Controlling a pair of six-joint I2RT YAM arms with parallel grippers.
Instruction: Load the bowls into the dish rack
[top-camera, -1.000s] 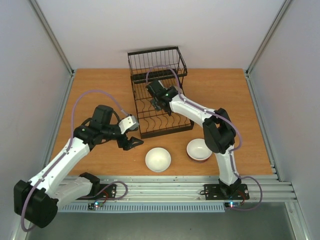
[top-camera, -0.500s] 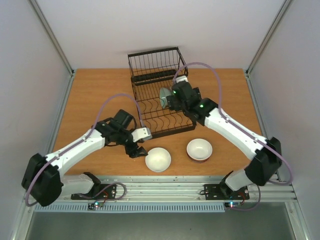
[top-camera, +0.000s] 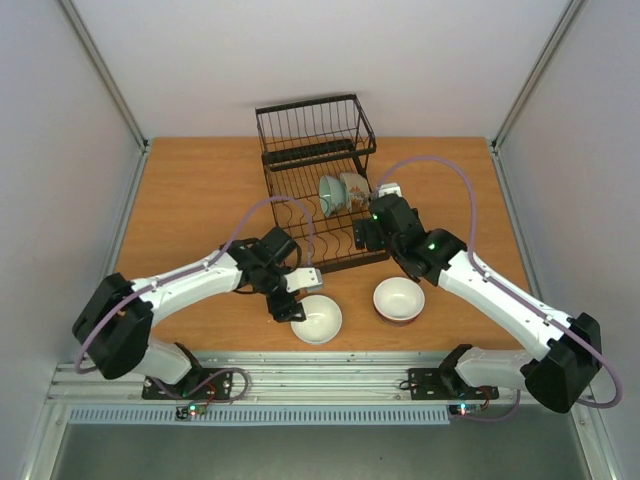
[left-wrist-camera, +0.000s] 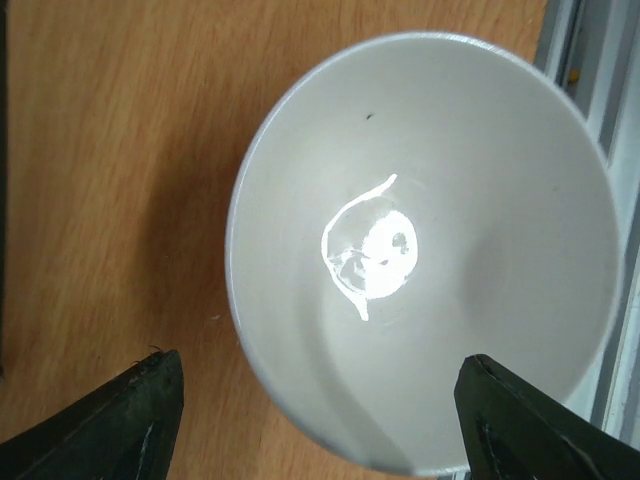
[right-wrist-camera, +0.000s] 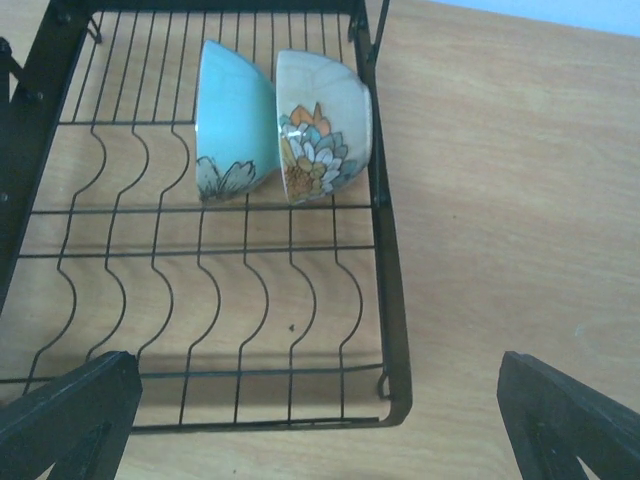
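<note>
The black wire dish rack (top-camera: 273, 215) stands at the table's middle back. Two bowls stand on edge side by side in it, one pale green (top-camera: 329, 192) (right-wrist-camera: 232, 115) and one cream with a flower pattern (top-camera: 354, 187) (right-wrist-camera: 325, 125). A cream bowl (top-camera: 318, 320) (left-wrist-camera: 420, 250) and a dark red bowl (top-camera: 399, 300) sit upright on the table near the front. My left gripper (top-camera: 291, 306) (left-wrist-camera: 320, 430) is open at the cream bowl's left rim, one finger over the table and one over the bowl. My right gripper (top-camera: 371, 233) (right-wrist-camera: 320, 430) hangs open and empty above the rack's near right corner (right-wrist-camera: 392, 300).
The rack's taller basket section (top-camera: 312, 125) is at its far end. Grey walls close the table on the left, right and back. A metal rail (top-camera: 350, 372) with both arm bases runs along the near edge, just beside the cream bowl.
My left gripper has swung right and nearer, down to the cream bowl's rim. My right gripper has drawn back from the rack, leaving the two bowls standing there.
</note>
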